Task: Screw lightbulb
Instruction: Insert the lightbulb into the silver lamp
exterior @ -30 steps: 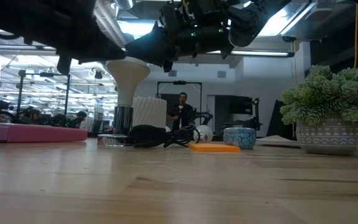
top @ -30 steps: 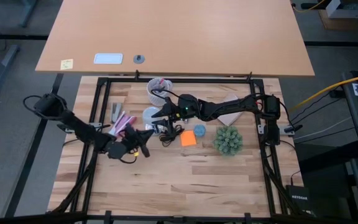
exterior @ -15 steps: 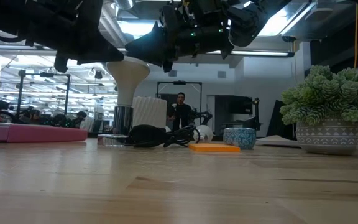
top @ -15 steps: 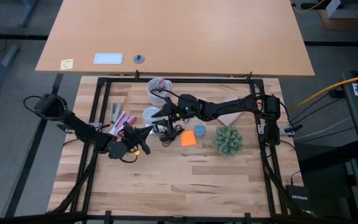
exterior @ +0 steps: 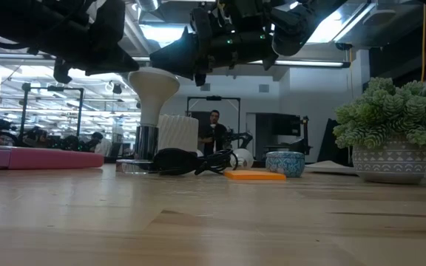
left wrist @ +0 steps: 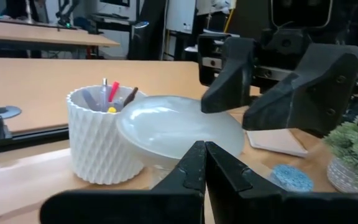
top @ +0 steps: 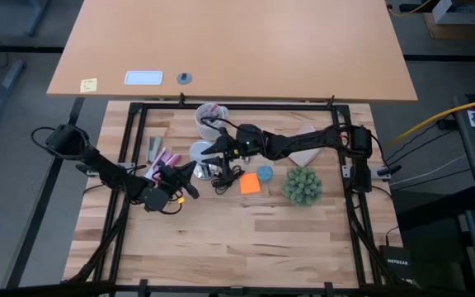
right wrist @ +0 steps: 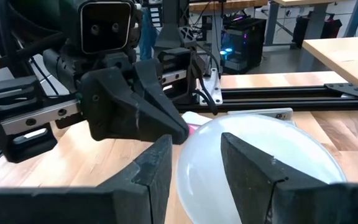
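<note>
1. Two claws of mine are over the wooden table [top: 246, 239], close together above the lightbulb [exterior: 151, 92], which stands dome-up on a shiny base [exterior: 146, 144].
2. My left claw [top: 190, 173] has its fingers pressed flat together, holding nothing (in the left wrist view the two dark fingers [left wrist: 199, 171] meet in a single seam).
3. Just ahead of that left claw's tips is the bulb's white dome [left wrist: 179, 127], with the white ribbed cup of pens [left wrist: 98, 140] beside it and a little farther off.
4. My right claw [top: 215, 151] stands with its fingers [right wrist: 250, 165] parted; the dome [right wrist: 260, 155] shows in the gap between them and just beyond, and I cannot tell whether they touch it.
5. Facing the right claw across the bulb is my left claw, so the bulb sits between the two.
6. Below and beside the right claw lie a coil of black cord [top: 225, 177], an orange sticky note [top: 250, 183] and a small blue dish [top: 265, 173].
7. Farther along my right arm's side sits a potted green plant [top: 303, 186].
8. Beside my left arm lies a pink object [exterior: 28, 157].
9. Well beyond both claws, a person [exterior: 214, 133] stands in the room behind the table.
</note>
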